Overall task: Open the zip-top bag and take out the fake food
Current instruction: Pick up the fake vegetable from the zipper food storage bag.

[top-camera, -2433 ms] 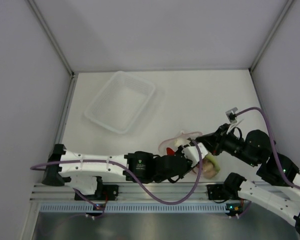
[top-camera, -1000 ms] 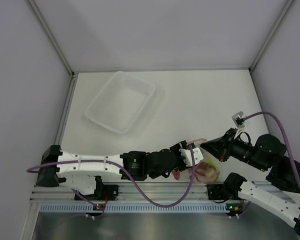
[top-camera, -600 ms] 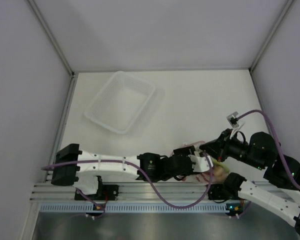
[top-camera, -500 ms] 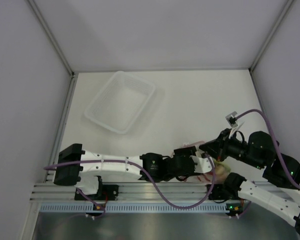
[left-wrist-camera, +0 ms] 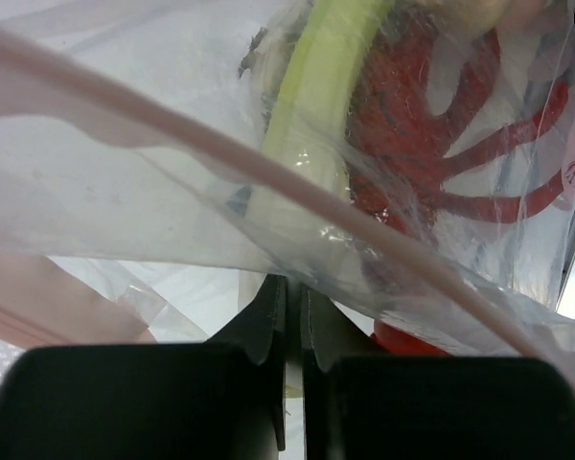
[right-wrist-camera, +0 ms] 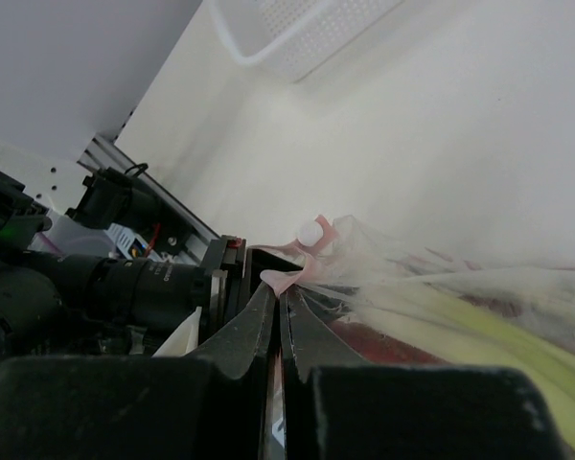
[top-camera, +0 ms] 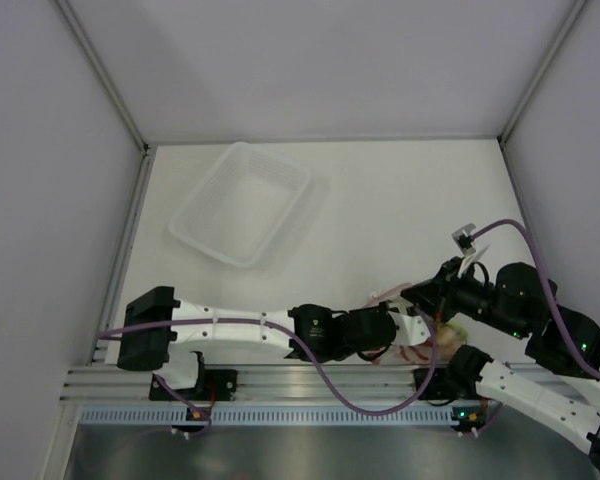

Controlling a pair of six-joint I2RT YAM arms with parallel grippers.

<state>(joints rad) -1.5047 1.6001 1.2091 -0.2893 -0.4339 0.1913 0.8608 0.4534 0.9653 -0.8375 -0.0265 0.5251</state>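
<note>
The zip-top bag (top-camera: 412,335) lies near the table's front edge between my two grippers, its pink zip strip (top-camera: 388,294) toward the far side. Through the clear plastic in the left wrist view I see the red lobster (left-wrist-camera: 431,144) and the green-and-white leek stalk (left-wrist-camera: 311,105). The leek also shows in the right wrist view (right-wrist-camera: 479,331). The fish and the round piece are hidden. My left gripper (left-wrist-camera: 289,283) is shut on the bag's plastic. My right gripper (right-wrist-camera: 281,292) is shut on the pink zip strip (right-wrist-camera: 311,264) next to its white slider (right-wrist-camera: 311,231).
A rigid clear rectangular tray (top-camera: 242,203) stands at the back left of the table; it also shows in the right wrist view (right-wrist-camera: 307,34). The aluminium rail (top-camera: 280,385) runs along the near edge just in front of the bag. White walls enclose the table.
My left gripper has moved down, reaching further under the bag. My right gripper has moved slightly toward the front edge and stays on the zip strip. The bag has shifted a little.
</note>
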